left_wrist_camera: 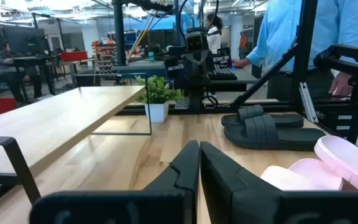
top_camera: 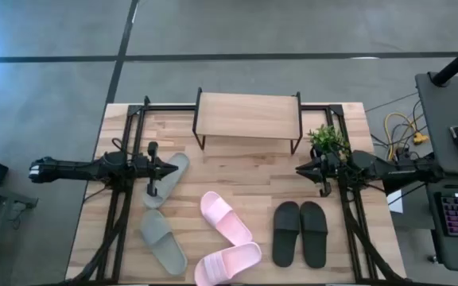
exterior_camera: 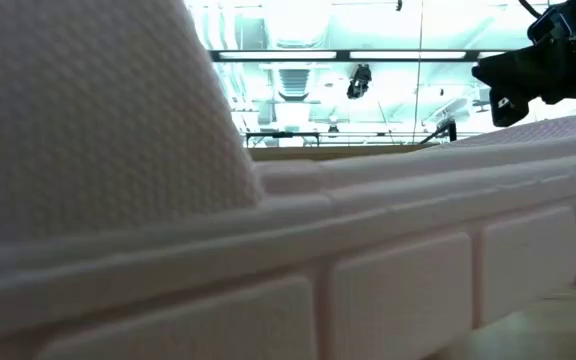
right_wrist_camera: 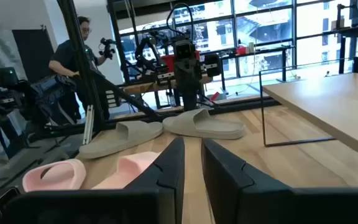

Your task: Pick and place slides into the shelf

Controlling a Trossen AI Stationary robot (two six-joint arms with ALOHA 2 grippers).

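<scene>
The shelf [top_camera: 247,117] stands at the far middle of the table on thin black legs, its plank top bare. One grey-green slide [top_camera: 168,179] lies under my left gripper [top_camera: 172,169], and the other grey-green slide [top_camera: 163,241] lies nearer. The pink pair [top_camera: 225,217] [top_camera: 227,263] rests sole-down at the near middle, and one pink slide [exterior_camera: 268,230] fills the low view. The black pair [top_camera: 300,232] sits side by side to the right. My left gripper [left_wrist_camera: 200,155] hovers level and shut. My right gripper [right_wrist_camera: 193,152] hovers at the right [top_camera: 300,168], level, with a narrow gap between its fingers.
A small potted plant [top_camera: 328,141] stands right of the shelf, close to my right arm. Black frame rails [top_camera: 122,206] run along both sides of the table. A person in a blue shirt [left_wrist_camera: 309,37] stands beyond the right edge, and another person [right_wrist_camera: 79,56] stands beyond the left.
</scene>
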